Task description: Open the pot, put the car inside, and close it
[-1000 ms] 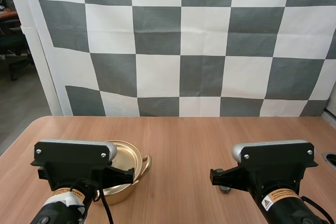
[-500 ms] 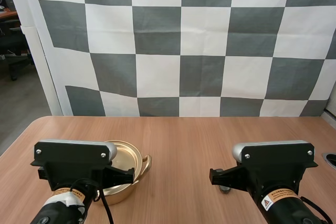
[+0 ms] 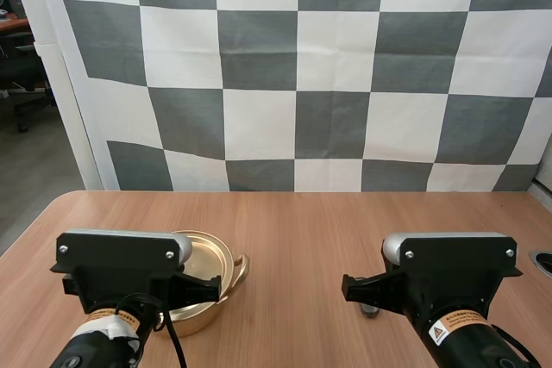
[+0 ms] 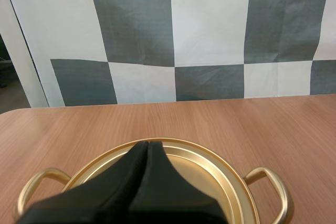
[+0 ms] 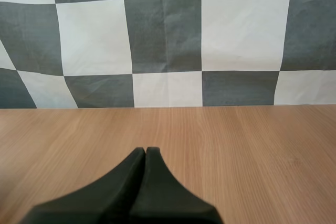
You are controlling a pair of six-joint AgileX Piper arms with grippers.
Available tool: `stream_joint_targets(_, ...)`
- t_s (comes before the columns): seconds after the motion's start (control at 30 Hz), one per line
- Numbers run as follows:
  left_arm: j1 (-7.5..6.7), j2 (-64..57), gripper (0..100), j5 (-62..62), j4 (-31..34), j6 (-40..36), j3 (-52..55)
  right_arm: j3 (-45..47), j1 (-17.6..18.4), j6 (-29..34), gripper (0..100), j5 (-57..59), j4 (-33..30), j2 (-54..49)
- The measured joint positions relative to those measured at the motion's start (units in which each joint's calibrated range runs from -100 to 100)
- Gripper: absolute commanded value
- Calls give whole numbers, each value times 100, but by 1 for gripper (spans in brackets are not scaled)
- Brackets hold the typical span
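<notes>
- My left hand (image 4: 148,144) is hovering just above the gold pot (image 3: 226,256) at the near left of the tabletop (image 3: 297,230). Its fingers are pressing together into one wedge and gripping nothing.
- The lid (image 4: 202,163) is looking seated on the pot. Its knob is hiding behind the fingers, so I cannot tell how the hand is lining up with it.
- My right hand (image 5: 145,151) is pointing over bare wood at the near right, fingers together and empty.
- A small grey thing (image 3: 369,308), probably the car, is peeking out from under the right arm. It is too hidden to be sure.
- Going down with the fingers together would likely be shoving the lid or sliding the pot rather than gripping it.
- With the arm covering the grey thing, a blind reach could be knocking it or rolling it away.
- Pot and grey thing are lying well apart, with bare wood between them.
</notes>
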Motion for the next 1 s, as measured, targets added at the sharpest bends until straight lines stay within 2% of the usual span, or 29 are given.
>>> stream_joint_targets(0.13, 0, 0, 0, -36, 0, 0, 0, 0, 0, 0, 0, 0, 68, 0)
stream_joint_targets(0.27, 0, 0, 0, -728, 201, 0, 0, 0, 0, -12, 0, -337, -32, 0)
stream_joint_targets(0.47, 0, 0, 0, -2331, 992, 0, 0, 0, 0, -12, 0, -1861, -877, 0)
stream_joint_targets(0.57, 0, 0, 0, -3159, 1069, 14, 0, 0, 0, -12, 0, -2690, -1399, 0)
stream_joint_targets(0.67, 0, 0, 0, -3927, 1069, 264, 0, 0, 0, -91, 0, -3467, -1666, 0)
stream_joint_targets(0.8, 0, 0, 0, -4978, 752, 774, -230, 0, 0, -492, 0, -4508, -1581, 0)
stream_joint_targets(1.0, 0, 220, 0, -5838, -323, 1294, -1389, 0, 0, -623, 0, -5522, -985, 0)
